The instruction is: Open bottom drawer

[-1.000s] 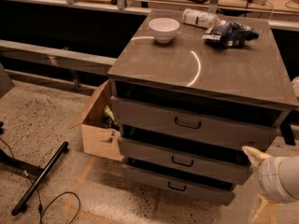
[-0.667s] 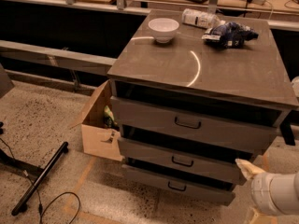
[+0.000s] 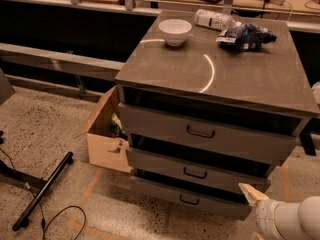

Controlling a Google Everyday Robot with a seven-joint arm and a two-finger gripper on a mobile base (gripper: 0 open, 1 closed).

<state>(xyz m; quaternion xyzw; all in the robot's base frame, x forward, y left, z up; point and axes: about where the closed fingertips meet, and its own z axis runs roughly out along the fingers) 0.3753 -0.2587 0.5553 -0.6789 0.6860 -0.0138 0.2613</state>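
A grey cabinet [image 3: 215, 79] with three drawers stands on a speckled floor, seen from above and in front. The bottom drawer [image 3: 162, 190] is the lowest and slimmest of the three, just above the floor, and has not yet been pulled out. A small black handle [image 3: 189, 200] sits at the middle of its wide, flat front.

My gripper [image 3: 254, 195] is at the lower right of the view, a pale tip on a white arm. It is near the right end of the bottom drawer and well to the right of the handle, and it touches neither. It is open.

I judge the drawer front to be stiff and smooth, with nothing on the flat panel to grip. The handle is the only place to take hold, and it looks thin and rigid, so I would hook or pinch it at its middle and pull straight out. The drawer should slide on runners, and its weight depends on contents I cannot see.

A white bowl [image 3: 175, 31] rests on the cabinet top.
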